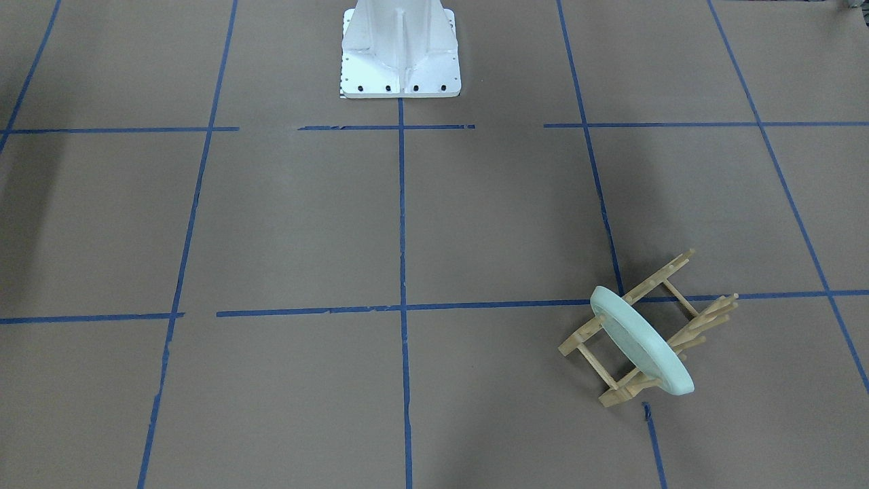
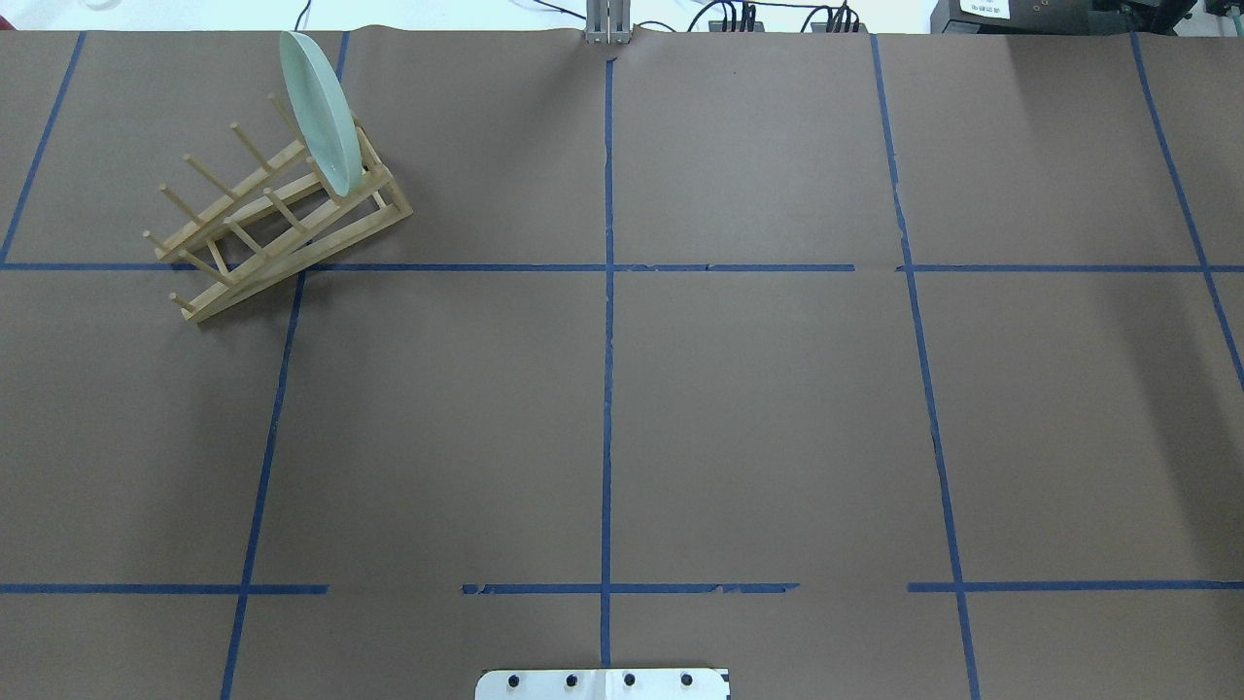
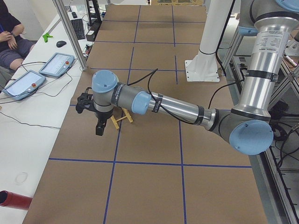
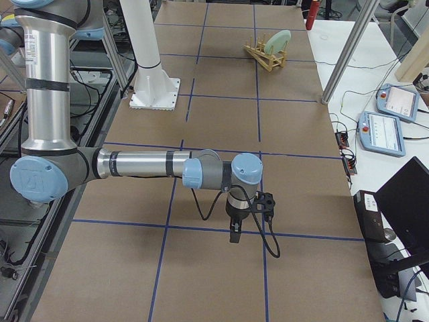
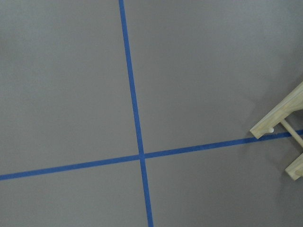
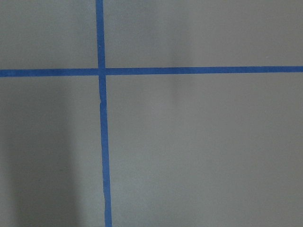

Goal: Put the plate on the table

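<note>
The pale mint-green plate stands on edge in the light wooden peg rack on the brown table. In the overhead view the plate sits at the far end of the rack, at the table's far left. My left gripper hangs above the table near the rack, and I cannot tell whether it is open or shut. My right gripper hangs over bare table far from the plate, and I cannot tell its state either. The left wrist view shows only a rack corner.
The white robot base stands at the table's middle edge. Teach pendants lie on a white side table beside a seated operator. A red cylinder lies off the table's corner.
</note>
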`<state>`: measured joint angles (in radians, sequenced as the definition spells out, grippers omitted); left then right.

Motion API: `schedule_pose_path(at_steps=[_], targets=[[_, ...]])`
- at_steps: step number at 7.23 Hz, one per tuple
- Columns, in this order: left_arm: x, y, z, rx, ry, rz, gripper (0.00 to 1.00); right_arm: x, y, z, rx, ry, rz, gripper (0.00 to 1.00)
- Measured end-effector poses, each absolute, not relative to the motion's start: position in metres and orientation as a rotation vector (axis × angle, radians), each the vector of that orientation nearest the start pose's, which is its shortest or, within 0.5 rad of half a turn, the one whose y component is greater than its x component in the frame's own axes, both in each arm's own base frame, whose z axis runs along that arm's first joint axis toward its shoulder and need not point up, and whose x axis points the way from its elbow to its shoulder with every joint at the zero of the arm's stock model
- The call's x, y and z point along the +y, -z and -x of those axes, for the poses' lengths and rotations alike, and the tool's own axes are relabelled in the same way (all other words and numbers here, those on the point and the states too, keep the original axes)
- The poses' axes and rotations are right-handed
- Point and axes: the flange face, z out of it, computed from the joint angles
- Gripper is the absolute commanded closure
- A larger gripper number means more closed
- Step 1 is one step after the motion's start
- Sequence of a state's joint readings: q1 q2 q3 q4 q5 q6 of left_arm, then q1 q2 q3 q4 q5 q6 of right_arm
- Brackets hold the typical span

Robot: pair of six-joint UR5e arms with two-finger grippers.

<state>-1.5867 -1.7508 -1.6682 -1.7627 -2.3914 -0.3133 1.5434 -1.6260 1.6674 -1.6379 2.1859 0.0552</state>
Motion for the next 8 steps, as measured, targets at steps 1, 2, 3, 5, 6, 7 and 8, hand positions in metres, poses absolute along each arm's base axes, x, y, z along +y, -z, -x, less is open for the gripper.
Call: schedule_pose_path(at_steps=[1,2,3,5,6,7,8], targets=[[-0.576,-0.478,0.058,0.943,0.201,-0.326,0.0,-0.468,-0.654,-0.063,-0.614,-0.035,0.05,0.0],[-0.581,-0.469,0.042,1.033,0.278,-0.322,0.0,-0.468,-0.654,-0.063,-0.614,-0.035,0.049,0.0],[-0.586,-0.46,0.015,1.122,0.339,-0.313,0.0,-0.468,-0.654,-0.063,-0.614,-0.035,0.049,0.0],[-0.598,-0.442,-0.053,1.29,0.414,-0.251,0.0,-0.468,-0.654,-0.063,-0.614,-0.035,0.05,0.0],[-0.606,-0.425,-0.083,1.351,0.449,-0.222,0.0,-0.468,-0.654,-0.063,-0.614,-0.035,0.05,0.0],[-0.611,-0.403,-0.117,1.411,0.502,-0.207,0.0,-0.468,-0.654,-0.063,-0.614,-0.036,0.05,0.0],[-0.611,-0.384,-0.153,1.481,0.575,-0.199,0.0,-0.468,-0.654,-0.063,-0.614,-0.035,0.049,0.0]])
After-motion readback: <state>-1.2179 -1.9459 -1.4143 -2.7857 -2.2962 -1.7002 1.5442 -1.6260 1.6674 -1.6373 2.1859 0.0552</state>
